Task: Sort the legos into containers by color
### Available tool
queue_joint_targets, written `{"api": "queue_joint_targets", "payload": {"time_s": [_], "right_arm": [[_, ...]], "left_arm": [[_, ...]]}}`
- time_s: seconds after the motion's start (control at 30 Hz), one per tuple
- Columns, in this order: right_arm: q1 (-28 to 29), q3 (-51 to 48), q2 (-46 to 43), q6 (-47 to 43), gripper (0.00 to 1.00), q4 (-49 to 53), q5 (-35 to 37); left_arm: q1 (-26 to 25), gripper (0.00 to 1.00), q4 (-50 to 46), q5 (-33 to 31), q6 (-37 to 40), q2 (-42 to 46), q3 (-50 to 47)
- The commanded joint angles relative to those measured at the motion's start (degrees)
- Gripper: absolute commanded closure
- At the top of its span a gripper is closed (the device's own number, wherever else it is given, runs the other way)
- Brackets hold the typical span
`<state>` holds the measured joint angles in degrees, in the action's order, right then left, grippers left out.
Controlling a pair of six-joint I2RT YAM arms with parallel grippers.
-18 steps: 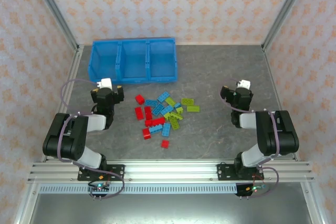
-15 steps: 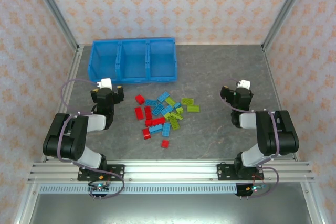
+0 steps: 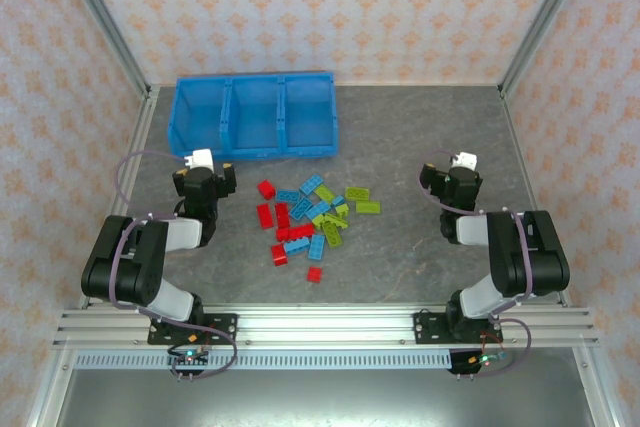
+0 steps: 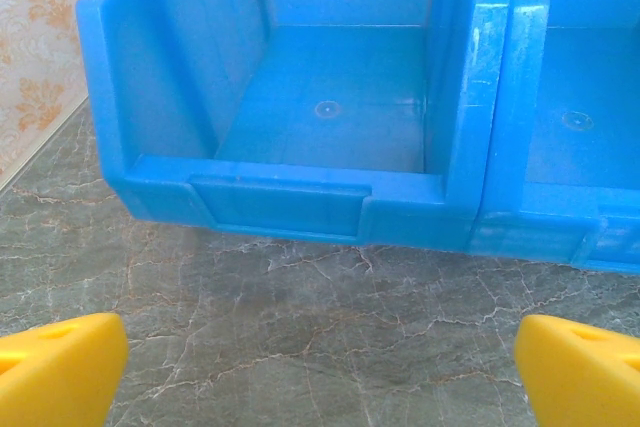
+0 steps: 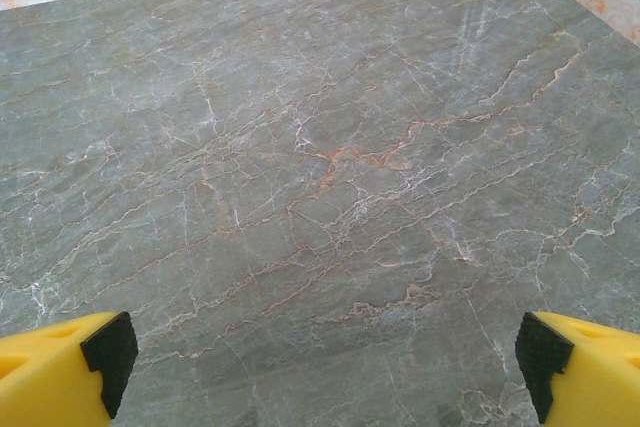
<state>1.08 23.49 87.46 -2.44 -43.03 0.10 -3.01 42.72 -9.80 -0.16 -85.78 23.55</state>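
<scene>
Legos (image 3: 310,217) lay in a loose heap on the grey marbled table (image 3: 420,137), on the near side of the blue tray (image 3: 255,153). They lay a short way clear of its front wall, roughly in front of its right-hand compartment. Within the heap the red bricks (image 3: 265,215) sat toward the tray's left end. The light blue bricks (image 3: 312,187) ran through the middle, and the lime green bricks (image 3: 368,207) reached out past the tray's right end. One red brick (image 3: 314,274) lay by itself at the edge of the heap farthest from the tray.

The tray's three compartments (image 3: 228,117) stood side by side, parted by thin blue walls.

The left gripper (image 4: 320,372) hung low just in front of the tray's left compartment, facing into it. In the left wrist view that compartment's front wall and blue floor were plain to see, with the divider to the middle one on the right. Its jaws were spread wide. The yellow fingertips (image 4: 55,367) sat at the two lower corners of that view, with table surface between them.

The right gripper (image 5: 325,367) was well off to the right of the tray, beyond the heap, over bare table. Its jaws were likewise spread wide. Its yellow, black-padded fingertips (image 5: 60,362) stood far apart, gripping nothing.
</scene>
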Motion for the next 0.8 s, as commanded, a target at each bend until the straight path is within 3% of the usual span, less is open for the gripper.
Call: {"api": "queue_joint_targets", "payload": {"time_s": [0.0, 0.1, 0.17, 0.27, 0.37, 0.47, 0.6, 0.77], "right_arm": [[0.14, 2.25, -3.79, 0.85, 0.01, 4.30, 3.57], [0.15, 5.86, -11.13, 7.02, 0.01, 18.56, 12.06], [0.17, 8.09, -17.11, 12.30, 0.01, 28.89, 12.71], [0.59, 12.68, -26.38, 23.64, 0.00, 47.41, 7.49], [1.82, 18.53, -30.46, 32.21, 0.01, 63.29, -4.72], [6.78, 21.92, -30.39, 33.31, 0.02, 70.52, -14.67], [17.74, 27.22, -26.41, 32.29, 0.02, 77.96, -16.18], [28.53, 33.35, -17.21, 31.28, 0.01, 81.08, -19.59]], "left_arm": [[-0.38, 0.00, 0.48, -0.57, -0.19, 0.08, 0.53], [-0.54, 0.00, -0.37, 2.17, 1.14, 0.54, 0.79], [-1.23, 0.00, -0.15, 1.71, 1.74, 1.66, 0.18], [-3.04, 0.00, -4.42, -2.49, 1.93, 7.27, -0.06], [-4.63, 0.00, -23.87, -4.31, -3.12, 18.10, 4.66], [-6.58, 0.00, -41.65, -1.29, -12.47, 26.79, 10.22], [-14.44, 0.00, -57.90, 6.54, -23.39, 30.87, 16.31], [-28.08, 0.01, -66.18, 1.70, -30.06, 28.70, 17.94]]}}
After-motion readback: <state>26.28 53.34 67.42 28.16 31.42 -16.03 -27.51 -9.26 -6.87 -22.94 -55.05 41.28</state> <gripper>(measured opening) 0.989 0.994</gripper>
